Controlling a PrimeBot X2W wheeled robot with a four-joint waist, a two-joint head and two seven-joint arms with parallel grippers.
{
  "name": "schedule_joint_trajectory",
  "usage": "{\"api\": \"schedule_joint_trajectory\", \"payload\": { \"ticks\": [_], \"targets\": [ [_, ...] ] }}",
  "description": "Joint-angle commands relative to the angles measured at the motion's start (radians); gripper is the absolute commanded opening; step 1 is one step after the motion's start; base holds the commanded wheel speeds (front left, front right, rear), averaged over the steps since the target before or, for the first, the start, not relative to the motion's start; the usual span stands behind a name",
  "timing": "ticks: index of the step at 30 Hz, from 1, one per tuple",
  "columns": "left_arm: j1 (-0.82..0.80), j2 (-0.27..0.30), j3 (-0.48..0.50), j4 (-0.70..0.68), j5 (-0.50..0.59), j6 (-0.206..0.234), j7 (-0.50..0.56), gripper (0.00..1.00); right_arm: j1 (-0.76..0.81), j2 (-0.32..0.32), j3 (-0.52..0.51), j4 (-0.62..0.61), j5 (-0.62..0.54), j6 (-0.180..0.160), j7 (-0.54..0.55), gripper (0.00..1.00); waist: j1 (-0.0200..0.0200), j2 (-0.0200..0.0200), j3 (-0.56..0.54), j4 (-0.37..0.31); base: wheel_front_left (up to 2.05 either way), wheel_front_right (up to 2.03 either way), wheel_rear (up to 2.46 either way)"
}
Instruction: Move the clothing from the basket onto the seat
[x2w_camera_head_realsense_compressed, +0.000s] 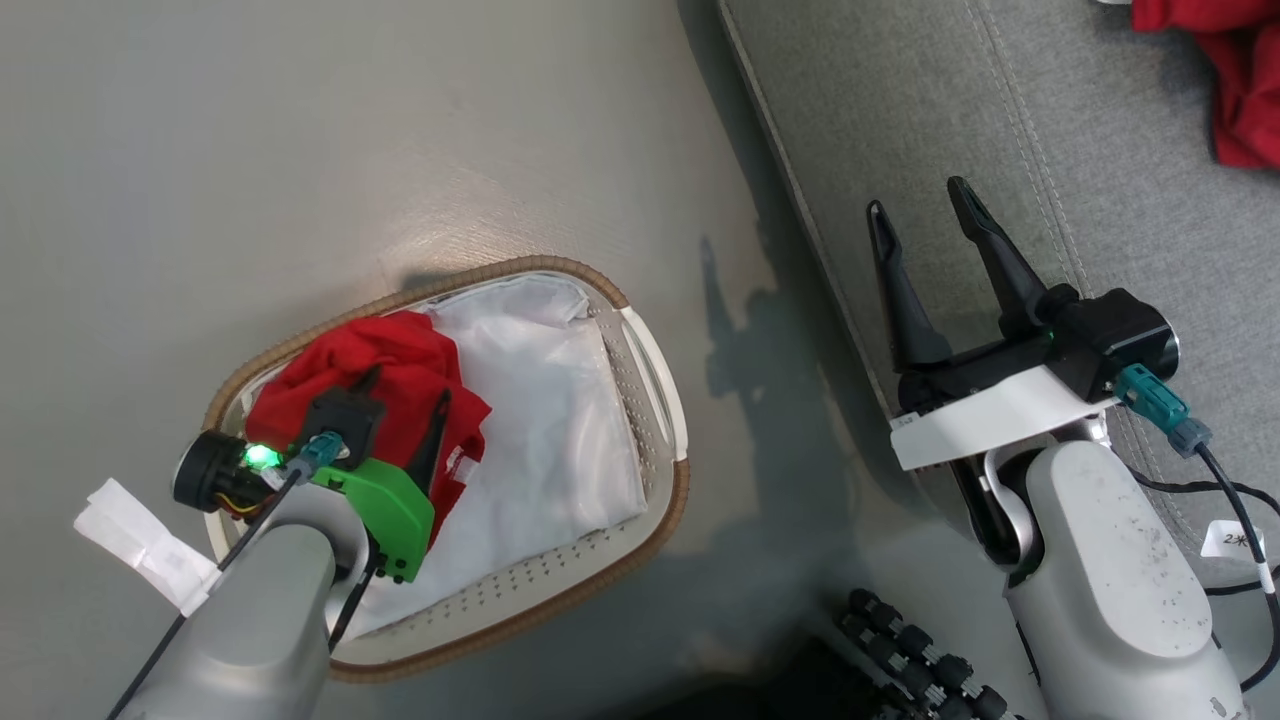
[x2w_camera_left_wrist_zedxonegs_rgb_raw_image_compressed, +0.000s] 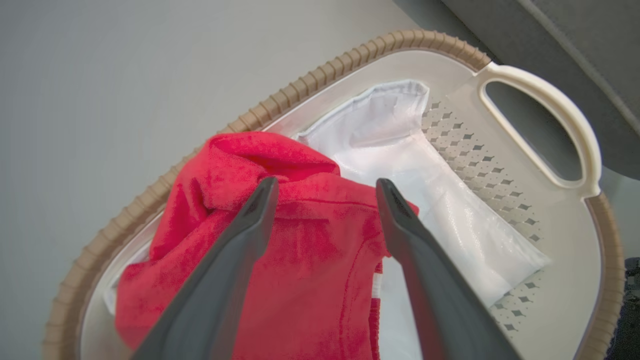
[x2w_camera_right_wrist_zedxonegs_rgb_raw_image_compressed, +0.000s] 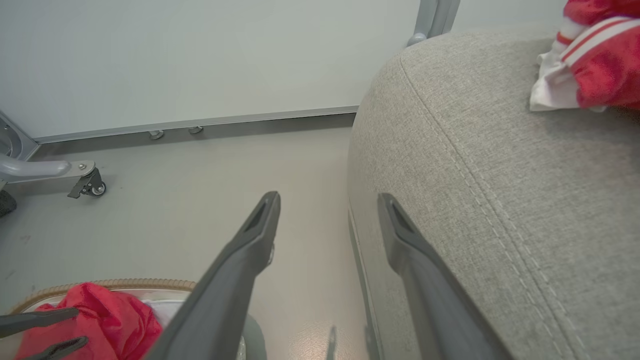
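Closest in, the left gripper (x2w_camera_head_realsense_compressed: 405, 385) hangs with its fingers spread wide over a red garment (x2w_camera_head_realsense_compressed: 385, 350) bunched at one end of the basket (x2w_camera_head_realsense_compressed: 500, 268), gripping nothing, with the white liner (x2w_camera_head_realsense_compressed: 550, 400) beside it. The right gripper (x2w_camera_head_realsense_compressed: 918, 196), equally wide open and empty, is over the edge of the grey seat (x2w_camera_head_realsense_compressed: 1050, 150). Farther back on that cushion lies a second red garment (x2w_camera_right_wrist_zedxonegs_rgb_raw_image_compressed: 600, 65) with white striped trim.

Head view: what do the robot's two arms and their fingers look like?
Both forearms are pale grey, with long dark tapered fingers. The left arm carries a green bracket, a green light and white tape. The right arm has a white bracket, a teal plug and a labelled black cable.
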Motion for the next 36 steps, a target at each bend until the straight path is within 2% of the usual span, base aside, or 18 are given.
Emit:
{"api": "schedule_joint_trajectory", "payload": {
  "ticks": [1, 12, 22, 23, 24, 25, 30, 36],
  "targets": [
    [-0.024, 0.013, -0.003, 0.022, 0.008, -0.004, 0.001, 1.0, -0.015, -0.002, 0.005, -0.006, 0.007, -0.001, -0.002, 1.0, 0.0, 0.0, 0.055, -0.035, 0.0, 0.0, 0.0],
    [-0.117, 0.015, -0.062, 0.179, 0.058, -0.004, 0.001, 1.0, -0.047, -0.002, 0.009, -0.028, 0.034, -0.001, -0.002, 1.0, 0.0, 0.0, 0.138, -0.05, 0.0, 0.0, 0.0],
    [-0.17, -0.033, -0.145, 0.315, 0.041, -0.004, 0.019, 1.0, -0.056, -0.002, 0.008, -0.026, 0.039, -0.001, -0.002, 1.0, 0.0, 0.0, 0.165, -0.047, 0.0, 0.0, 0.0],
    [-0.169, -0.036, -0.156, 0.322, 0.032, -0.004, 0.026, 0.83, -0.057, -0.002, 0.008, -0.023, 0.039, -0.001, -0.002, 1.0, 0.0, 0.0, 0.163, -0.047, 0.0, 0.0, 0.0],
    [-0.167, -0.037, -0.166, 0.324, 0.023, -0.004, 0.028, 0.38, -0.058, -0.002, 0.009, -0.021, 0.039, -0.001, -0.002, 1.0, 0.0, 0.0, 0.161, -0.046, 0.0, 0.0, 0.0],
    [-0.164, -0.039, -0.176, 0.328, 0.012, -0.004, 0.032, 0.0, -0.06, -0.002, 0.012, -0.019, 0.041, -0.001, -0.002, 1.0, 0.0, 0.0, 0.156, -0.046, 0.0, 0.0, 0.0],
    [-0.138, -0.046, -0.209, 0.328, -0.041, -0.004, 0.024, 0.0, -0.063, -0.002, 0.01, -0.008, 0.039, -0.001, -0.002, 1.0, 0.0, 0.0, 0.116, -0.045, 0.0, 0.0, 0.0],
    [-0.091, -0.066, -0.238, 0.284, -0.109, -0.004, 0.006, 0.0, -0.04, -0.002, -0.001, 0.015, 0.028, -0.001, -0.002, 1.0, 0.0, 0.0, 0.016, -0.029, 0.0, 0.0, 0.0]
  ]
}}
